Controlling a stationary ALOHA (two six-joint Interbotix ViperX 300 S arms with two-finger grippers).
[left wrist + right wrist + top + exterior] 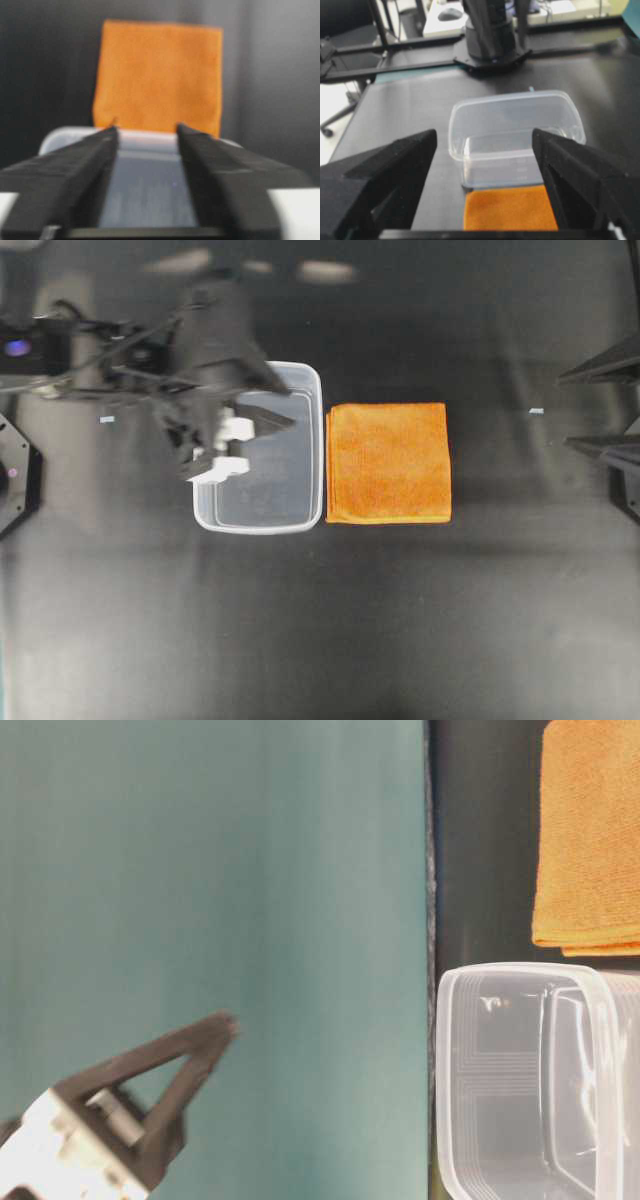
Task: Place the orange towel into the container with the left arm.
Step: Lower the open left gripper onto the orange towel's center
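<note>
Two task items lie side by side on the black table [400, 640]. The orange towel [389, 463] rests flat and folded square, with its left edge just beside the right wall of the container [310, 450]; whether the two touch cannot be told. The container is a clear plastic tub with rounded corners, standing upright, and nothing lies inside it.

Left arm [130, 355]: it reaches in from the left edge of the overhead view, and its image is blurred. The left gripper [262, 421] hangs above the upper-left part of the container, pointed toward the towel. In the left wrist view the two black fingers [75, 175] stand moderately apart, with the container floor visible between them and the towel beyond the far rim. Nothing is between the fingers, and they are clear of the towel.

Right gripper [485, 145]: in the right wrist view its fingers [390, 170] stand wide apart and hold nothing. That view looks across the towel's near edge and the container toward the base of the opposite arm. In the overhead view only dark parts of the right arm [605, 365] show at the right edge, well apart from the towel.

A teal wall [210, 870] fills most of the table-level view.
</note>
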